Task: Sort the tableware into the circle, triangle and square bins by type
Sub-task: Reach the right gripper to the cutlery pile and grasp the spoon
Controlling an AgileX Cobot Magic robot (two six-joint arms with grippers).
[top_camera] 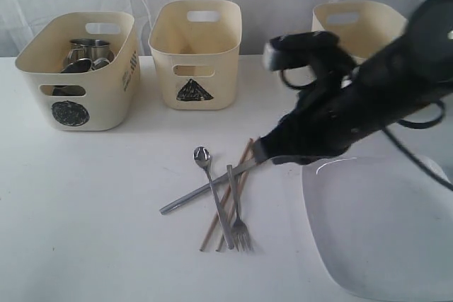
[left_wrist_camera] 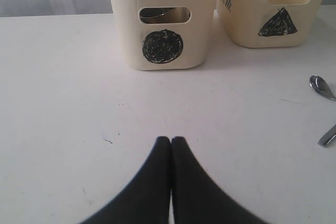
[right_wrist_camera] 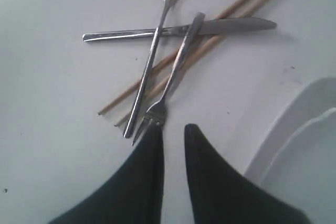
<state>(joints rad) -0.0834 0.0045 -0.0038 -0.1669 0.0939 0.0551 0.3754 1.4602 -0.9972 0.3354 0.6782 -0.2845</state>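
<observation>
A steel spoon (top_camera: 202, 155), fork (top_camera: 241, 231), knife (top_camera: 180, 203) and wooden chopsticks (top_camera: 210, 235) lie crossed in a heap on the white table. A large white plate (top_camera: 382, 231) sits at the front right. Steel mugs (top_camera: 88, 51) stand inside the circle bin (top_camera: 78, 76); the triangle bin (top_camera: 195, 54) is beside it. My right gripper (right_wrist_camera: 173, 129) hangs over the heap, jaws slightly apart and empty, one fingertip (right_wrist_camera: 155, 135) at the fork (right_wrist_camera: 176, 64) tines. My left gripper (left_wrist_camera: 170, 140) is shut and empty over bare table, facing the circle bin (left_wrist_camera: 163, 24).
A third cream bin (top_camera: 354, 22) stands at the back right, half hidden by my right arm, its mark unseen. The plate's edge (right_wrist_camera: 299, 140) lies close beside the right fingers. The spoon bowl (left_wrist_camera: 321, 86) shows at the edge of the left wrist view.
</observation>
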